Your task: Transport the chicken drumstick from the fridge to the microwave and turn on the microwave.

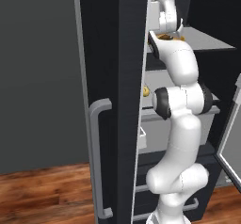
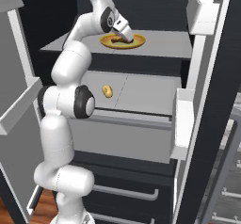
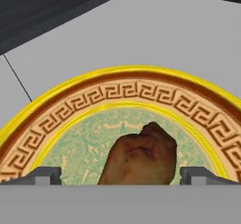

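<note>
**Fingers spread over drumstick on plate, fridge shelf**

Chicken drumstick (image 3: 141, 156): brown, lying on the yellow plate (image 3: 70, 106), roughly at the plate's centre. Hand view has it between the two fingers (image 3: 42, 176), one tip on each side, both apart from the meat. Fingers are spread wide, nothing pinched.

Plate: yellow rim, brown key-pattern band, greenish centre. Sits on the upper light grey shelf (image 2: 164, 44) inside the fridge (image 1: 113, 77), near the middle of the shelf's width in the right base view.

Gripper (image 2: 126, 37) comes down onto the plate at a tilt from the left; the hand covers the drumstick in the right base view, so contact cannot be judged there.

One level below: small round yellow food item (image 2: 108, 91) on the grey drawer top (image 2: 141, 96), well apart from the plate.

Fridge door is open. Left base view shows the black door edge-on with its long grey bar handle (image 1: 96, 157); door bins (image 2: 184, 124) show at the right of the right base view. Wood floor (image 1: 42, 195) at lower left.
</note>
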